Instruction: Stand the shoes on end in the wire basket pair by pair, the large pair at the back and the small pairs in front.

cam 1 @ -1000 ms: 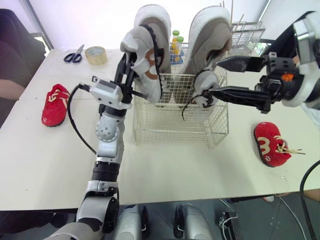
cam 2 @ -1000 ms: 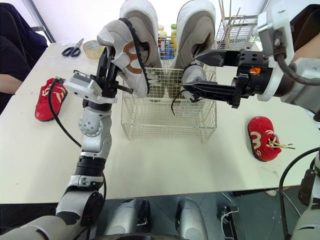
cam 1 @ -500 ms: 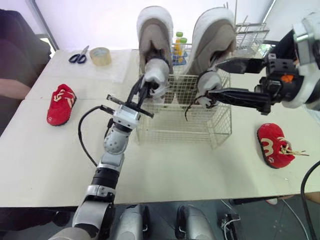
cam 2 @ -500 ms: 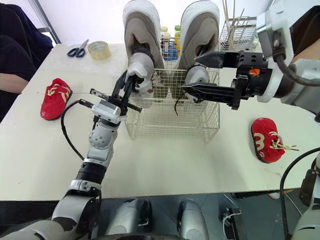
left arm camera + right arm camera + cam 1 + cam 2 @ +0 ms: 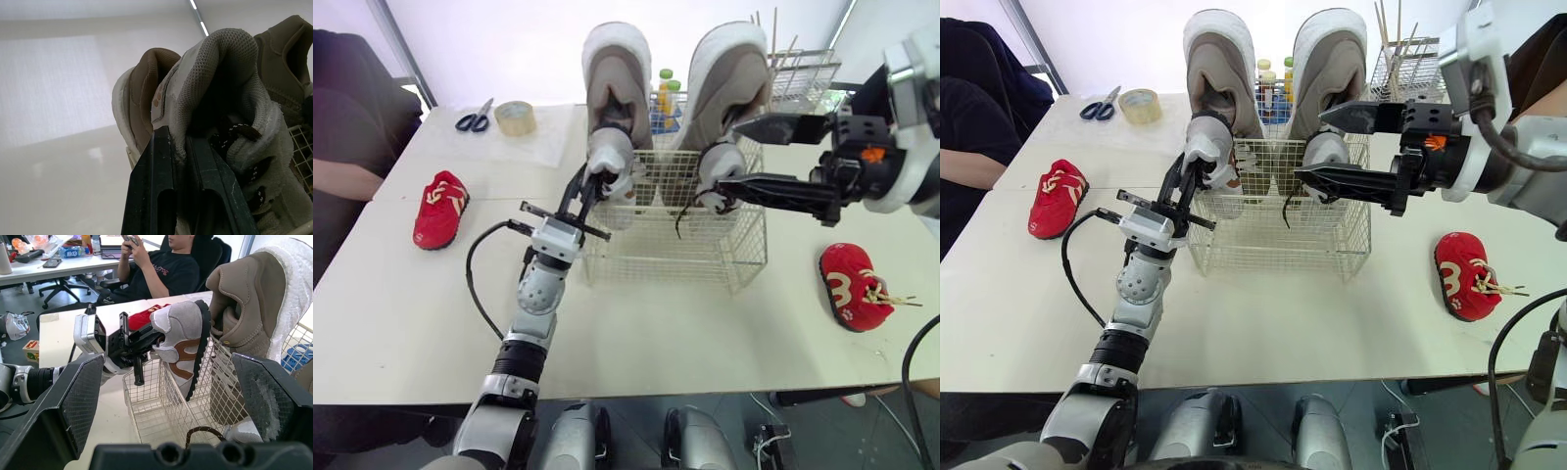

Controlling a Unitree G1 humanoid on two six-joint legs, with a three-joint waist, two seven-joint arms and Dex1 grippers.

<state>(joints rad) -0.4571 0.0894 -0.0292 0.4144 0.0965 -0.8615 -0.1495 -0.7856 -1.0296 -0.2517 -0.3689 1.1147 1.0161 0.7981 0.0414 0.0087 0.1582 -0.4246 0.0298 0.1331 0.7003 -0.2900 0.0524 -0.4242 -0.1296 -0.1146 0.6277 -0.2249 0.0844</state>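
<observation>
Two large beige shoes [image 5: 617, 73] [image 5: 732, 73] stand on end at the back of the wire basket [image 5: 675, 250]. My left gripper [image 5: 582, 186] is shut on the heel collar of a small grey shoe [image 5: 610, 162], held upright at the basket's front left; the left wrist view shows the fingers [image 5: 156, 196] clamped on that collar [image 5: 220, 98]. A second small grey shoe [image 5: 718, 166] stands at the front right, its lace hanging down. My right gripper [image 5: 732, 152] is open beside it, one finger above and one below. A red shoe [image 5: 440, 196] lies far left, another red shoe [image 5: 850, 284] far right.
Scissors [image 5: 475, 117] and a tape roll [image 5: 516, 116] lie at the back left. Bottles [image 5: 664, 93] stand behind the basket, and a second wire rack [image 5: 798, 69] holding sticks is at the back right. A person [image 5: 156, 269] sits at the table's left end.
My left gripper has brought the small grey shoe down from above the basket rim into the front left of the basket. The right arm has stayed put.
</observation>
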